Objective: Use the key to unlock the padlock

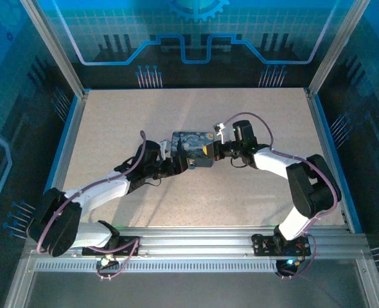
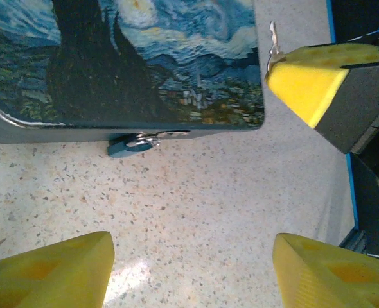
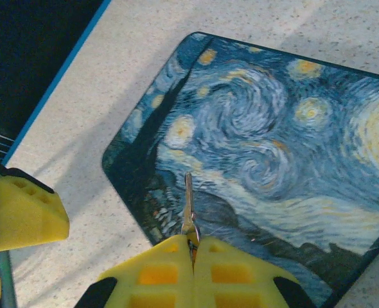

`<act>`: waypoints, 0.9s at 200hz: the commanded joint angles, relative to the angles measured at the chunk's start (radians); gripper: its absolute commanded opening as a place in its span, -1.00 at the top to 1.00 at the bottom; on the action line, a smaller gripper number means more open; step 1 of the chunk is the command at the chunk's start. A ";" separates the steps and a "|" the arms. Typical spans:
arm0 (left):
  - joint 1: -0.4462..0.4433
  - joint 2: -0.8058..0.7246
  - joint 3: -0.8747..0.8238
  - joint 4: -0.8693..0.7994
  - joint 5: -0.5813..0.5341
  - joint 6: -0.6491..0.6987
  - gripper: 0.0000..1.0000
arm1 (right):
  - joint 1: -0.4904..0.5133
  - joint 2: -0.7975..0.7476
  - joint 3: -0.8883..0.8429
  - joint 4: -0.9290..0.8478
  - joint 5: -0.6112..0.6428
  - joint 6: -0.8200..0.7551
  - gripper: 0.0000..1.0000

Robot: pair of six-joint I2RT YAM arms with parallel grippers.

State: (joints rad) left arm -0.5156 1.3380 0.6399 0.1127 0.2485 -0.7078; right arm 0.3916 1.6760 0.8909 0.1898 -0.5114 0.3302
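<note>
Right end effector (image 3: 193, 249) is pressing its yellow fingers (image 3: 157, 276) together and pinching the key (image 3: 188, 202) at its head. The thin blade is sticking out past the fingertips, pointing away from the wrist camera. The key is hanging over the near corner of the starry-print box (image 3: 273, 128); whether the blade is touching the lid, cannot tell.

In the left wrist view the same end effector (image 2: 286, 74) is sitting just beside the box's (image 2: 144, 58) right corner, with the key (image 2: 273, 40) poking out of its tip.

Left end effector (image 2: 193, 273) is sitting with its fingers (image 2: 54, 273) spread wide, gripping nothing, with bare speckled desk (image 2: 209, 192) between them. It is facing the side of the box.

The padlock (image 2: 133, 142) is hanging from the clasp on the box's front side. Its bluish body is showing, with a silvery loop at the box's metal clasp. It is well apart from the key and from both end effectors.

From the top view the box (image 1: 191, 144) is sitting mid-desk (image 1: 144, 115). The left end effector (image 1: 180, 164) is at its near-left side and the right end effector (image 1: 210, 151) at its right edge. The padlock is showing there as a small bluish spot at the box's front edge.
</note>
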 commanded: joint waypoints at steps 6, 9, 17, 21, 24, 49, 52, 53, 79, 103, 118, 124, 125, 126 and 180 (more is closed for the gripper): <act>0.033 0.088 -0.006 0.135 0.031 -0.020 -0.35 | -0.011 0.042 0.032 -0.042 0.032 -0.040 1.00; 0.038 0.097 -0.006 0.144 0.034 -0.022 -0.35 | -0.011 0.045 0.032 -0.047 0.035 -0.042 1.00; 0.047 0.119 -0.006 0.172 0.040 -0.025 -0.35 | -0.011 0.051 0.035 -0.058 0.036 -0.046 1.00; 0.050 0.128 -0.005 0.182 0.040 -0.026 -0.35 | -0.012 0.053 0.034 -0.064 0.039 -0.047 1.00; 0.055 0.135 -0.006 0.188 0.037 -0.024 -0.35 | -0.011 0.054 0.034 -0.070 0.042 -0.047 1.00; 0.083 0.194 0.007 0.242 0.031 -0.013 -0.35 | -0.010 0.061 0.019 -0.102 0.045 -0.050 1.00; 0.086 0.199 0.010 0.246 0.031 -0.011 -0.35 | -0.009 0.062 0.018 -0.108 0.046 -0.051 1.00; 0.088 0.201 0.011 0.249 0.031 -0.010 -0.35 | -0.009 0.062 0.018 -0.110 0.045 -0.052 1.00; 0.109 0.244 0.039 0.279 0.031 0.018 -0.35 | -0.010 0.066 -0.004 -0.128 0.026 -0.046 1.00; 0.125 0.274 0.073 0.280 0.038 0.040 -0.35 | -0.004 0.055 -0.044 -0.115 0.007 -0.019 1.00; 0.130 0.286 0.089 0.287 0.043 0.047 -0.35 | 0.007 0.043 -0.062 -0.110 0.004 -0.004 1.00; 0.132 0.288 0.092 0.288 0.043 0.051 -0.35 | 0.009 0.038 -0.070 -0.104 0.002 0.006 1.00; 0.132 0.288 0.093 0.289 0.043 0.051 -0.35 | 0.010 0.038 -0.070 -0.104 0.001 0.007 1.00; 0.132 0.288 0.094 0.289 0.043 0.052 -0.35 | 0.011 0.037 -0.071 -0.103 0.001 0.008 1.00; 0.124 0.227 0.021 0.324 0.055 0.102 -0.35 | 0.027 0.029 -0.073 -0.075 0.014 0.042 1.00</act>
State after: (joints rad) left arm -0.3889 1.6146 0.7033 0.3950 0.2752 -0.6647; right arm 0.3992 1.6802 0.8452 0.2108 -0.5083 0.3435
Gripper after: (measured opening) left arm 0.676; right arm 0.049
